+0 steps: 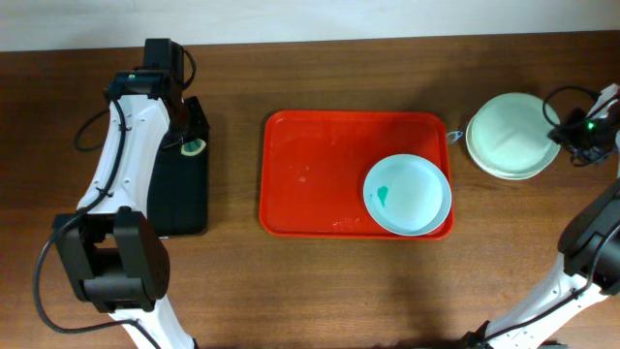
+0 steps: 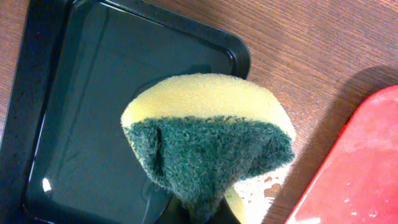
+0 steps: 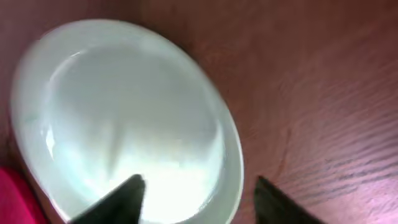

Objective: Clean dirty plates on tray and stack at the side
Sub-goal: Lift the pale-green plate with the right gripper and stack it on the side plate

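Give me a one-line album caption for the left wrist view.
Folded yellow-and-green scouring sponge held over the black tray's edge, with the red tray's corner at right.

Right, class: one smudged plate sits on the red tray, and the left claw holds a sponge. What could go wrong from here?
The left claw pinches the sponge by one end, folded; scrubbing pressure might twist it loose.
The plate lies unheld in a corner of the red tray; wiping could slide it onto the rim.
The open right claw is above the stacked plates; dipping carelessly may nudge the stack.
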Robot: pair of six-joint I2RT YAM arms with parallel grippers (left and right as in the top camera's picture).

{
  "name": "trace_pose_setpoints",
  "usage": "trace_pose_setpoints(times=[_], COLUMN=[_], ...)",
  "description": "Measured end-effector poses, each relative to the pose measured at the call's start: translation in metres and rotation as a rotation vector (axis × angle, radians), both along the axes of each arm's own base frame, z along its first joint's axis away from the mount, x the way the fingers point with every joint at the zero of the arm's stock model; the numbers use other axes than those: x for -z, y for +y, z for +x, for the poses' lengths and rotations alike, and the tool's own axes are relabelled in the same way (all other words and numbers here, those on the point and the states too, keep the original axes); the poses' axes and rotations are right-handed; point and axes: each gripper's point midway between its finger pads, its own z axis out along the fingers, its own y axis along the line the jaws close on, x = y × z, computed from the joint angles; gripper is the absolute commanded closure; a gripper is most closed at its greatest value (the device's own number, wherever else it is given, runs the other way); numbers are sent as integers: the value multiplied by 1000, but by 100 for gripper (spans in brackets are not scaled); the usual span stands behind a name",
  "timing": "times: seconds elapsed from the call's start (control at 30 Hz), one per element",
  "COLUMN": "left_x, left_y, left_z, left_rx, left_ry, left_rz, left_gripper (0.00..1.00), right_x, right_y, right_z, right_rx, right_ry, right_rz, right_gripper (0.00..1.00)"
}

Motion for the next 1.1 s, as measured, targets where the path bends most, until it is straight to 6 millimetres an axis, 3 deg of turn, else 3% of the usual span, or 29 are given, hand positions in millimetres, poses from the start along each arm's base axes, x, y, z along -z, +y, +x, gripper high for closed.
trace_pose_setpoints(times=[0.17, 0.27, 0.33, 0.37, 0.43, 0.57, 0.67, 0.8, 0.9, 1.1], left_x=[0, 0, 0, 0, 0, 0, 0, 0, 0, 0], left_y=[0, 0, 0, 0, 0, 0, 0, 0, 0, 0], left_z=[1, 1, 0, 0, 0, 0, 0, 0, 0, 0], left_rx=[0, 1, 1, 1, 0, 1, 1, 1, 1, 1], left_ry=[-5, -6, 1, 1, 1, 1, 1, 2, 1, 2], left_rz=[0, -2, -3, -3, -2, -3, -3, -3, -3, -3], left_gripper=[100, 100, 100, 100, 100, 100, 100, 100, 100, 100], right_x=[-3, -26, -37, -36, -26, 9, 29, 49, 51, 44], right_y=[19, 52, 105, 144, 197, 274, 279, 259, 254, 252], right_z=[-17, -14, 1, 7, 9, -16, -35, -46, -55, -107], right_rx=[-20, -128, -309, -449, -627, -887, -945, -923, -912, -786], right_ry=[69, 68, 49, 46, 59, 173, 273, 354, 392, 613], right_rz=[48, 31, 30, 37, 35, -19, -99, -198, -199, -101], right_gripper=[30, 31, 36, 36, 36, 33, 29, 29, 29, 28])
